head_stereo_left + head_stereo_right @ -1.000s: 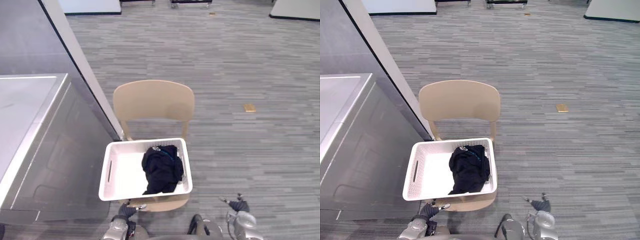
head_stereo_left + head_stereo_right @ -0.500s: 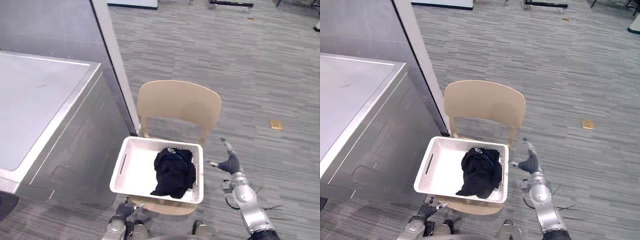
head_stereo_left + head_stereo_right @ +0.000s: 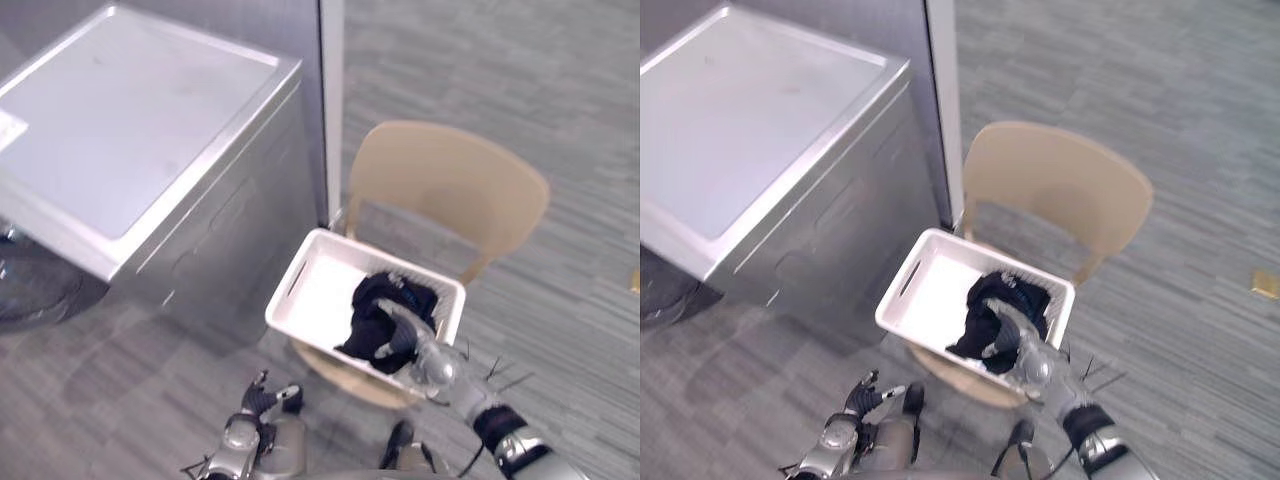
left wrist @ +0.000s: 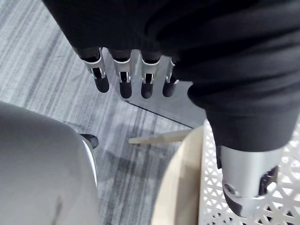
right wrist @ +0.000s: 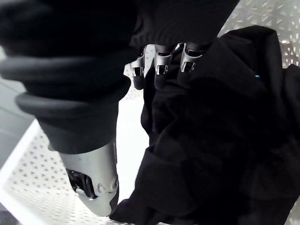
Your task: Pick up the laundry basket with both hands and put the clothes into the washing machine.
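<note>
On grey carpet point(image 3: 560, 60), the right hand point(image 3: 420, 350) extends over the black clothes point(image 3: 372, 318), fingers point(image 5: 160, 63) released; left hand point(image 3: 240, 432) low, released too.

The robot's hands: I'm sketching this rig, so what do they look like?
Both the left hand and right hand have silver fingers with dark tips, a thick silver thumb, and a black ribbed cover over the back and wrist.

Grey striped carpet point(image 3: 530, 60), beige chair point(image 3: 447, 190)

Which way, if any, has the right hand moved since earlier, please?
Yes: the right hand moved from beside the chair onto the clothes in the basket.
</note>
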